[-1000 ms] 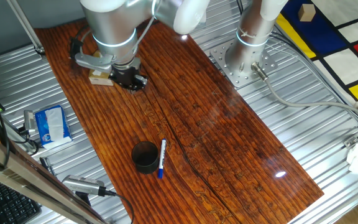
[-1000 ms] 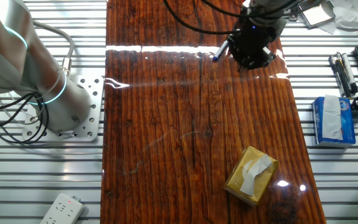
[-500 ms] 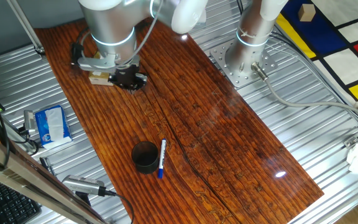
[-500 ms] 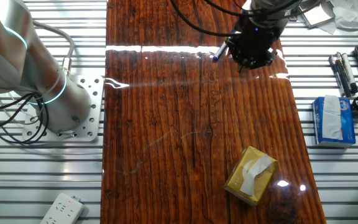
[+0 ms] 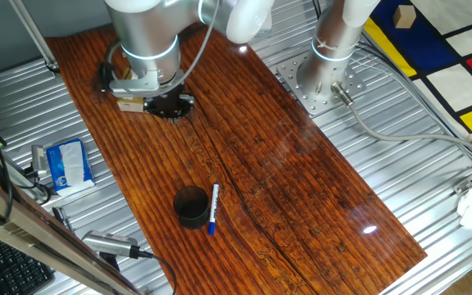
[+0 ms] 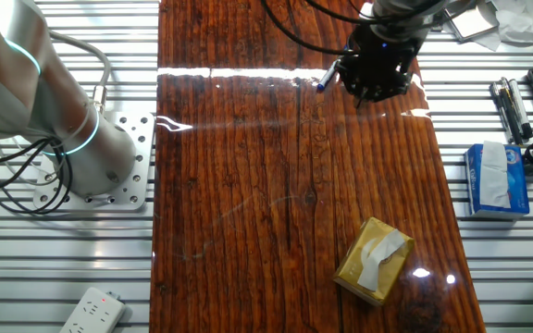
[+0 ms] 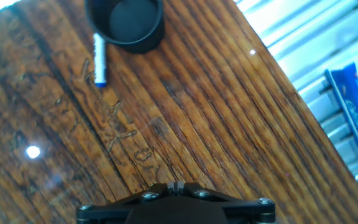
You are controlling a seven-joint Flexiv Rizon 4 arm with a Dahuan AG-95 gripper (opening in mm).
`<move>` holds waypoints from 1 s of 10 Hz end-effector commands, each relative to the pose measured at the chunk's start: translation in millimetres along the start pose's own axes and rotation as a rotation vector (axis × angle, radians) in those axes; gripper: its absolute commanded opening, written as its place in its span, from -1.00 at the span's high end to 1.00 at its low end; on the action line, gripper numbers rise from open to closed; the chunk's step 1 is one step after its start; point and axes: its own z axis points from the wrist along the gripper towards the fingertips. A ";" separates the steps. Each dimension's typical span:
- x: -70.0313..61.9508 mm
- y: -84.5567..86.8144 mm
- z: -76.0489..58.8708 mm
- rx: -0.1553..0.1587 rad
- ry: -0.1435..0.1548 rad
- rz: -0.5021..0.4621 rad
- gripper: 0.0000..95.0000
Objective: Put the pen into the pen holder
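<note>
The pen (image 5: 213, 209), white with blue ends, lies flat on the wooden table just right of the black pen holder (image 5: 192, 206), which stands upright and empty. My gripper (image 5: 173, 106) hovers over the far left part of the table, well away from both, next to the tan cardboard box (image 5: 129, 102). In the hand view the pen holder (image 7: 126, 22) and the pen (image 7: 99, 59) sit at the top, far ahead of my gripper (image 7: 174, 186), whose jaws are closed together and hold nothing. In the other fixed view my gripper (image 6: 375, 74) hides the pen holder; only the pen's tip (image 6: 325, 79) shows.
A blue tissue pack (image 5: 65, 164) and a silver-grey tool (image 5: 109, 244) lie on the metal slats left of the table. The arm's base (image 5: 322, 78) stands at the right. The box also shows in the other fixed view (image 6: 373, 261), with a power strip (image 6: 91, 310) nearby.
The hand has turned slightly. The pen and the pen holder have not moved.
</note>
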 end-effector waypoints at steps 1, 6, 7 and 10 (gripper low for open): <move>-0.3 0.8 -0.2 -0.003 -0.001 -0.014 1.00; -13.2 9.1 8.8 -0.014 -0.009 -0.027 1.00; -20.3 14.1 14.8 -0.013 -0.010 -0.014 1.00; -44.8 27.5 36.3 -0.017 -0.026 0.001 0.60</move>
